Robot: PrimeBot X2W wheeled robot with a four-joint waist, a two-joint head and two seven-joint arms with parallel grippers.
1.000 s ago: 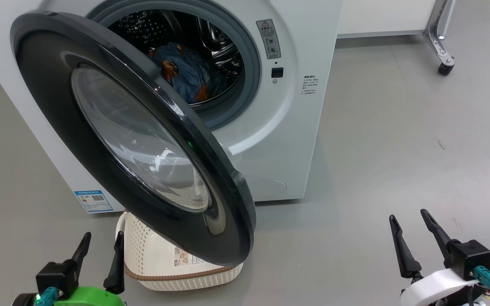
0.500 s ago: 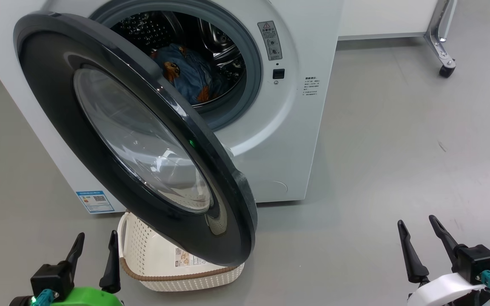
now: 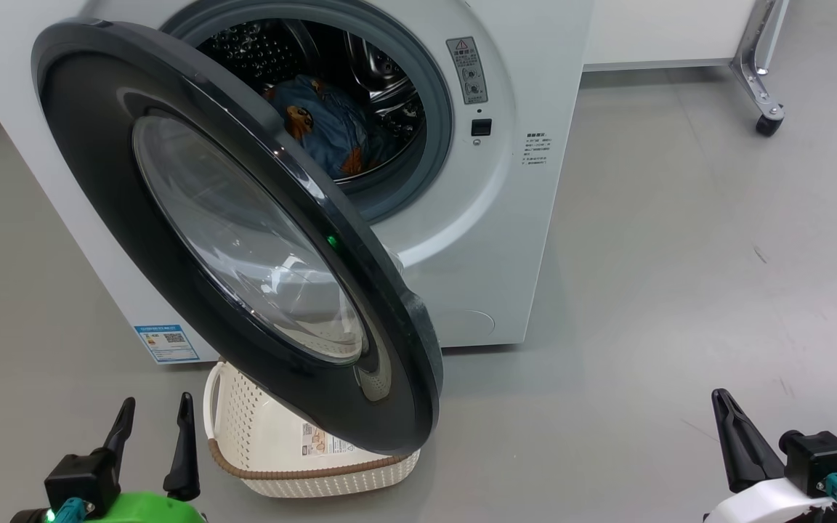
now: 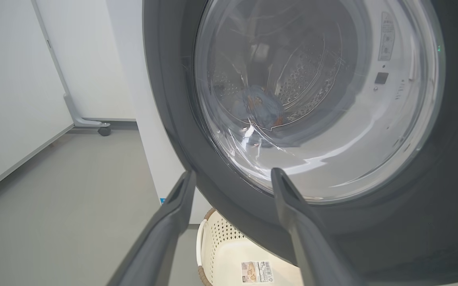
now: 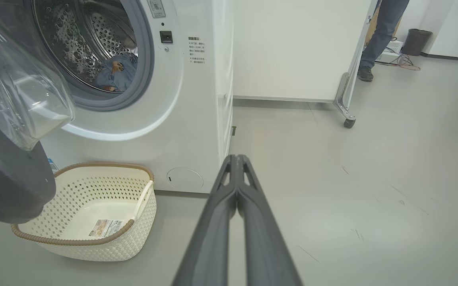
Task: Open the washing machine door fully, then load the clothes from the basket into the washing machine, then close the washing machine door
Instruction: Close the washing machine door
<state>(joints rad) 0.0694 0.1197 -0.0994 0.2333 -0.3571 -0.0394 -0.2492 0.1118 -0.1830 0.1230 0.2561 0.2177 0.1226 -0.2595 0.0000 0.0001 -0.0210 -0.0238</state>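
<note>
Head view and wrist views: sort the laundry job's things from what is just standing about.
Job's things: washing machine door, washing machine, clothes in the drum, basket.

Standing about: partition's caster foot, person's leg, dark bin.

Bright even light; glare on the door (image 3: 238,240).

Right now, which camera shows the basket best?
The right wrist view: the basket shows nearly whole, its floor bare but for a label. In the head view the washing machine door hides most of it; the left wrist view catches just a corner below that door.
</note>
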